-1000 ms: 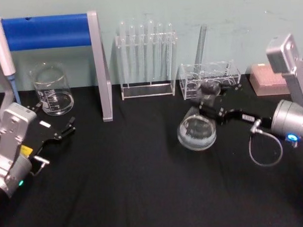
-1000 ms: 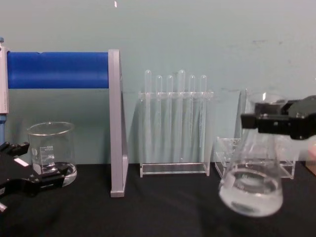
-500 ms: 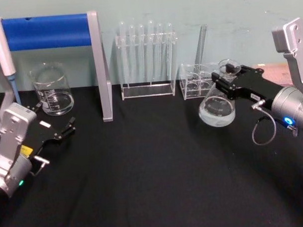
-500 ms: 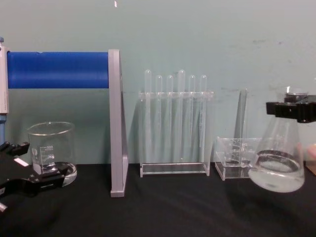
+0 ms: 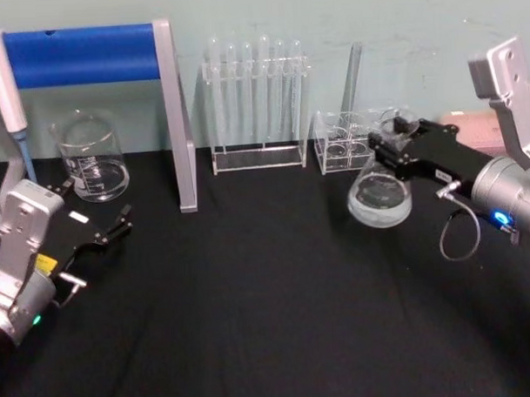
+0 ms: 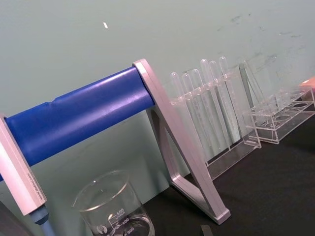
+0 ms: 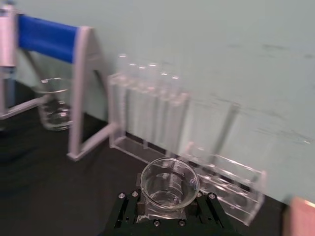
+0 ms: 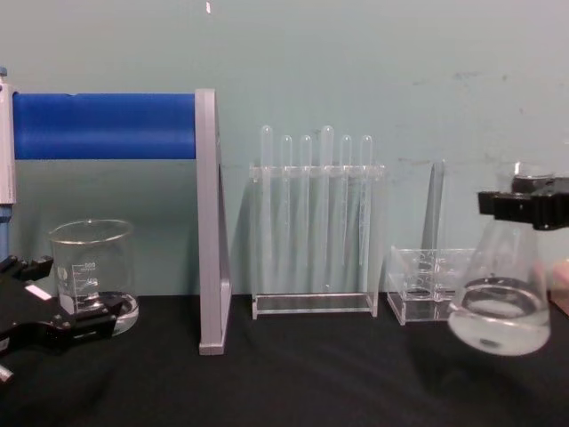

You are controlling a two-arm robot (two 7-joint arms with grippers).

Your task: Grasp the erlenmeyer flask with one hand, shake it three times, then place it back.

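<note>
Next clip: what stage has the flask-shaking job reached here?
Done: the right claw is shut on the neck of the erlenmeyer flask. In hand: the flask hangs upright, apparently lifted off the black table, near the small clear rack; how many shakes are done cannot be told. Left: any remaining shakes, then setting it down and releasing. The left claw sits open, idle by the beaker.

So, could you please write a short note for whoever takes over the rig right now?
Right gripper: fingers shut on the neck of the erlenmeyer flask, which is upright with clear liquid inside, near the small clear rack.
Left gripper: open, idle beside the beaker.
Done: the grasp.
Left: complete the three shakes (the count cannot be read from this moment), then set the flask back on the table and release.
</note>
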